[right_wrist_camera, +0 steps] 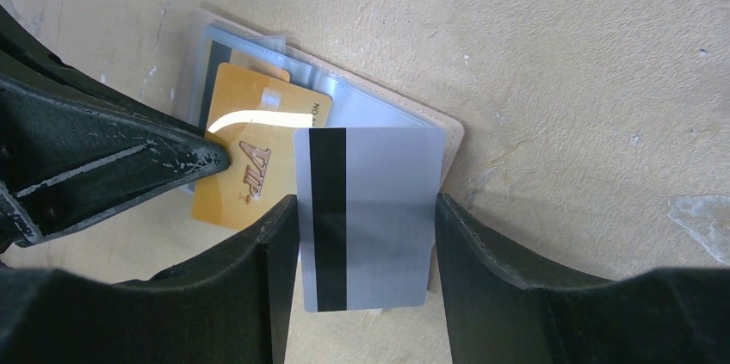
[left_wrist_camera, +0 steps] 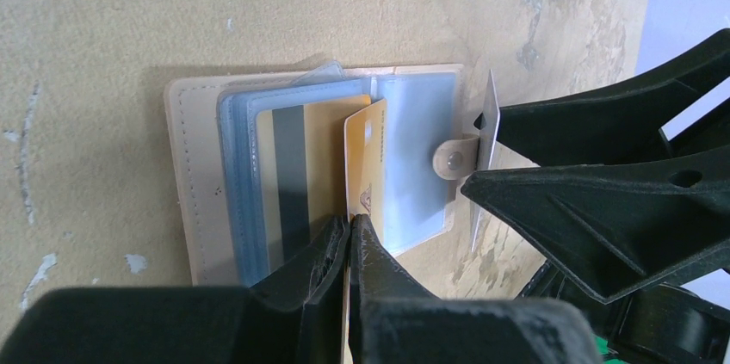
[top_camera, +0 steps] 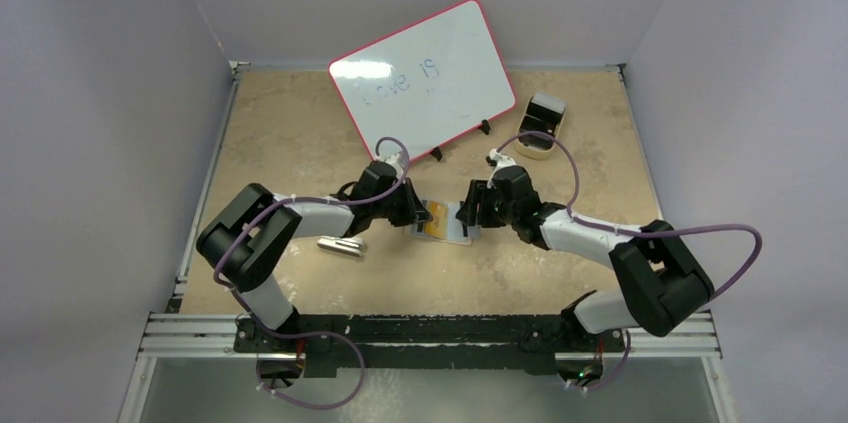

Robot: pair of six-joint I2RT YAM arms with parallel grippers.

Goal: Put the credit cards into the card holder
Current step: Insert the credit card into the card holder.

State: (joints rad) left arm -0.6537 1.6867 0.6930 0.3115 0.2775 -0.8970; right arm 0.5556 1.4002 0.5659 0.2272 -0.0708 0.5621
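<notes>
Your open card holder (left_wrist_camera: 194,183) lies flat mid-table between both arms, clear sleeves up. At its right edge your right gripper (right_wrist_camera: 366,205) clamps the silver card (right_wrist_camera: 370,166) across its width, long axis running front to back. Your left gripper (left_wrist_camera: 349,231) pinches the gold card (left_wrist_camera: 366,153) over the fold.

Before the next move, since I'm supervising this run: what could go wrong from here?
1. The left gripper pinches the gold card on edge over the card holder, which nothing pins down; a push might slide it rather than seat the card.
2. The right gripper, holding the silver card by its side edges, sits close beside the left; they could collide.
3. The loose plastic sleeves fan up and might catch a card's corner.
</notes>
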